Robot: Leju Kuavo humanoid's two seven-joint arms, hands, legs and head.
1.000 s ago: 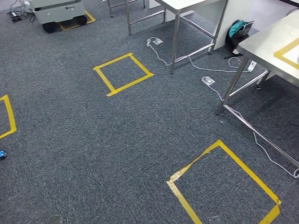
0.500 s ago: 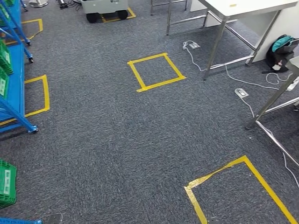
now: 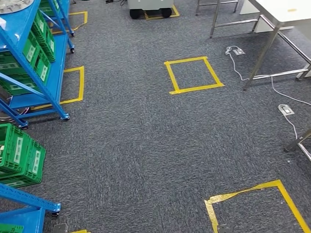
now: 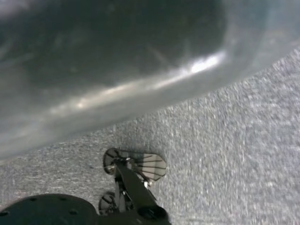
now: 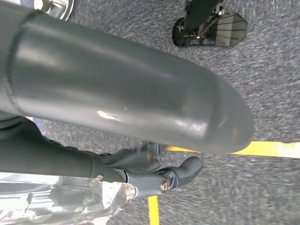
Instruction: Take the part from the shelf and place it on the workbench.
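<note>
A blue shelf rack (image 3: 33, 82) stands at the left in the head view. It carries green bins (image 3: 36, 53), and another green bin (image 3: 22, 155) sits on the floor nearer to me. Something pale grey (image 3: 11, 4) lies on its top level, cut off by the picture's edge. My right hand (image 5: 123, 108) hangs over the carpet. Its thick grey thumb lies across the wrist view and its dark fingers (image 5: 176, 173) are loosely stretched with nothing between them. My left hand (image 4: 106, 70) is a blurred grey mass close to the lens, fingers not discernible.
Yellow tape squares (image 3: 193, 74) (image 3: 256, 204) (image 3: 73, 85) mark the grey carpet. A white-topped table (image 3: 282, 9) on steel legs stands at the far right, with cables and floor sockets (image 3: 286, 109) beneath it. A wheeled cart (image 3: 150, 7) is parked at the back.
The camera has swung left. The blue rack and green bins have come in at the left, and the tables have slid toward the right edge. Things themselves have not moved.
</note>
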